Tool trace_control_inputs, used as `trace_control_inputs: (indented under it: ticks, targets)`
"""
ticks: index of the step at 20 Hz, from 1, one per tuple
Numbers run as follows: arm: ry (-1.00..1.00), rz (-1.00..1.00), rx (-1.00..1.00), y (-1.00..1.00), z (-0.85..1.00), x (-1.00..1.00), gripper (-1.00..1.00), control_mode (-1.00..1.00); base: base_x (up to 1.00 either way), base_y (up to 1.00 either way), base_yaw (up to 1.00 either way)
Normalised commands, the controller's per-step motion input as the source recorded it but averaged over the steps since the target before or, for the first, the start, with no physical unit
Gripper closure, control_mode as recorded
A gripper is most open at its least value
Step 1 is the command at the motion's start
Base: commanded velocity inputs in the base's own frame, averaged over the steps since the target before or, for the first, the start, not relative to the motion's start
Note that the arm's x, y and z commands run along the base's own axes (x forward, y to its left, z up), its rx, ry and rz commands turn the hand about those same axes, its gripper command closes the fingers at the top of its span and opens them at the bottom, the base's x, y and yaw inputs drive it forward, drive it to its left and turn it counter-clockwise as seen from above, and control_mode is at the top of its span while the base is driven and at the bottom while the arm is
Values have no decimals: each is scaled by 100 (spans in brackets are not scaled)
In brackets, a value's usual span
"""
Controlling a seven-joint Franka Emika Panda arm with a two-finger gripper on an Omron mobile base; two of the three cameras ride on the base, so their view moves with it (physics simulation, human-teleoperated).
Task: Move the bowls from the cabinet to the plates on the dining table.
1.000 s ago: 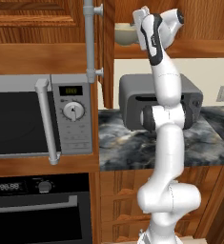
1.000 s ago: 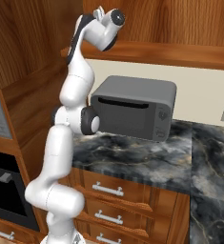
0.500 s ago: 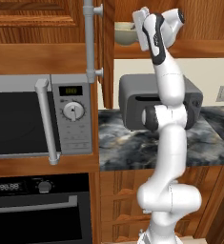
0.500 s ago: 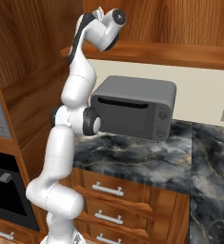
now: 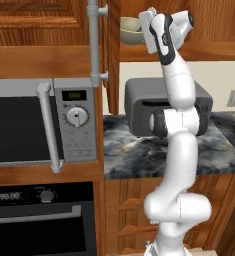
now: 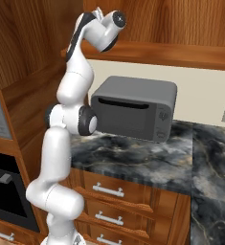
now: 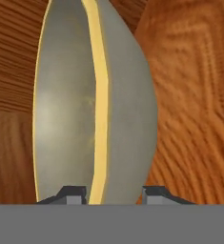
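Up at the cabinet (image 5: 54, 20), claw (image 7: 111, 193) straddles bowl (image 7: 94, 105) rim.

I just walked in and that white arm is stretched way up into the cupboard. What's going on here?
The white robot arm is reaching up into the open wooden cabinet, where a small bowl is held tilted just off the shelf. Its gripper has a finger on each side of the bowl's rim, one inside and one outside, apparently closed on it. The bowl is not yet lifted out. Below stand a grey toaster oven on the marbled counter and a microwave.
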Motion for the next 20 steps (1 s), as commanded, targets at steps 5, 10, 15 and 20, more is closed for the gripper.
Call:
trace_control_inputs:
  ticks: [5,10,15,20]
  targets:
    - [-1,3,0,-1,-12,-14,100,-100,0,0,0]
    - [-1,1,0,-17,-2,-37,100,-100,0,0,0]
    - [0,0,1,-22,0,-42,100,-100,0,0,0]
    - [-8,0,2,-19,-1,-61,100,-100,0,0,0]
